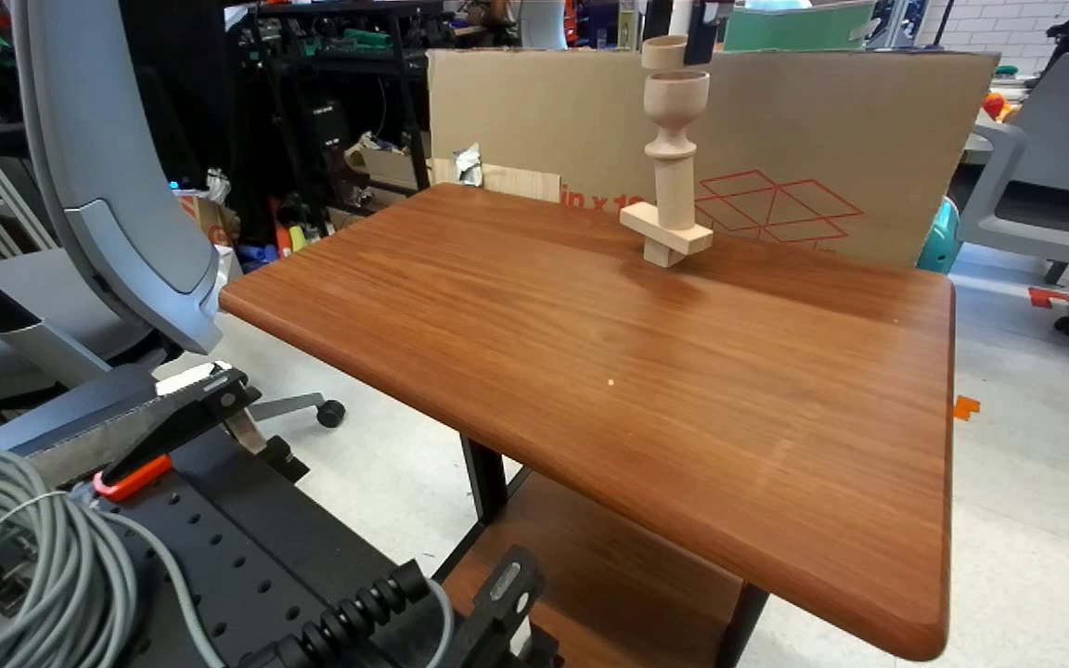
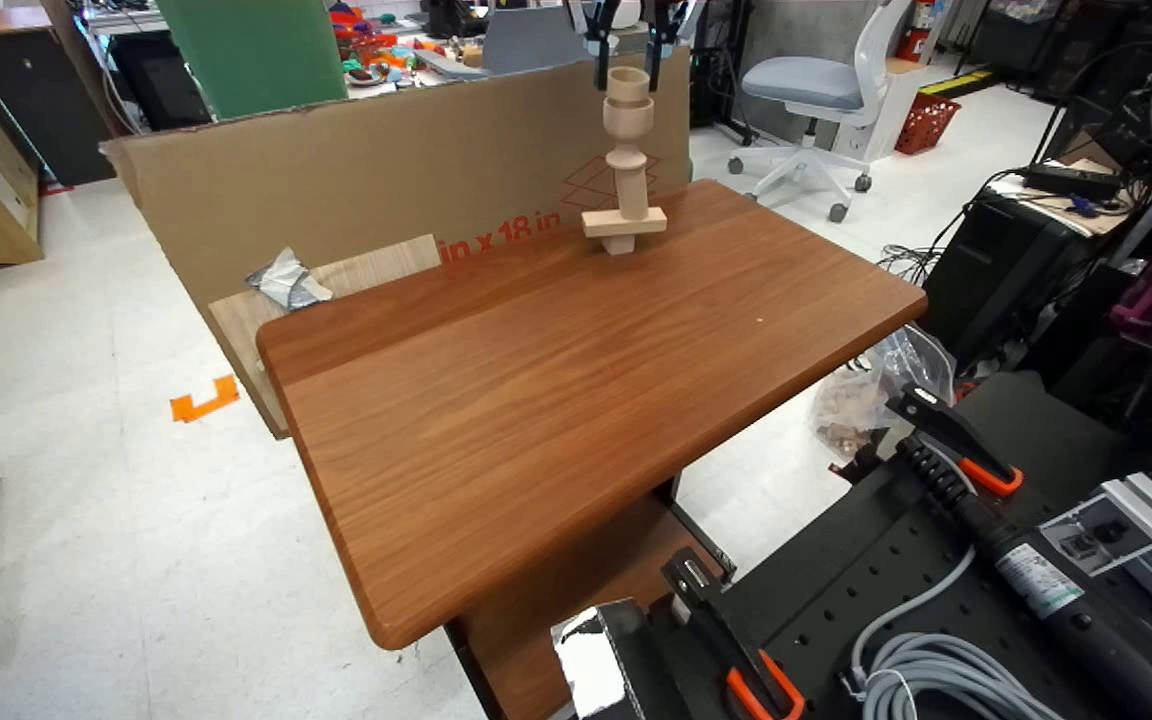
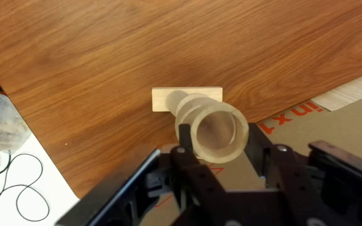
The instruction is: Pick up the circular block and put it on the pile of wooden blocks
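Tan wood, likely light and stiff, the circular block is hanging above the pile, gripper pinching its outer wall.

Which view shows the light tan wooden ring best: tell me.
The wrist view: the light tan wooden ring is largest there, its round rim and hollow centre seen from above. Both exterior views show it small, mostly its outer wall, above the pale wooden tower.
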